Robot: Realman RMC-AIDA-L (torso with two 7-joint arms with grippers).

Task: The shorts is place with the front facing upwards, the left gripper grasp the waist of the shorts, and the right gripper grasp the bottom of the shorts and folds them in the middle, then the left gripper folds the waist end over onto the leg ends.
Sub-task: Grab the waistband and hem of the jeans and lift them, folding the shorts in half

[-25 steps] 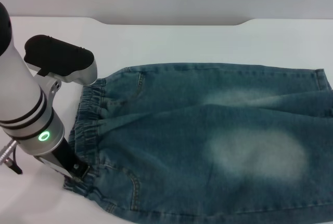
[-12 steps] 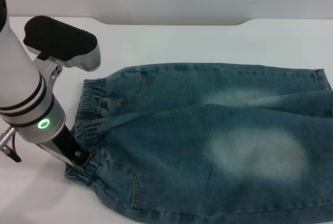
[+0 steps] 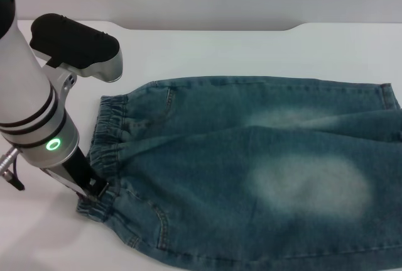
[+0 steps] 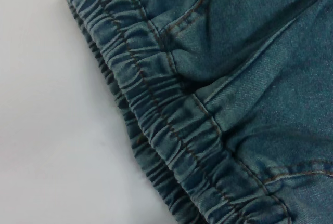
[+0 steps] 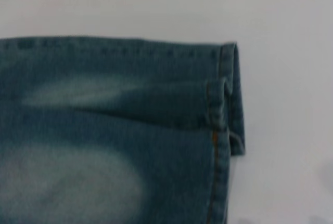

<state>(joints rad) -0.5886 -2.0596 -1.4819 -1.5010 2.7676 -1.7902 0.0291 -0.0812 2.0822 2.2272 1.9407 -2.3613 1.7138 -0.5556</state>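
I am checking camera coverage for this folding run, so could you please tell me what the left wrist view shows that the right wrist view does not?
Only the left wrist view shows the gathered elastic waistband and a curved pocket seam just below it. Only the right wrist view shows the straight stitched leg hems at the other end, plus a pale faded patch. Both show the teal denim shorts lying on the white table, and neither shows any gripper.
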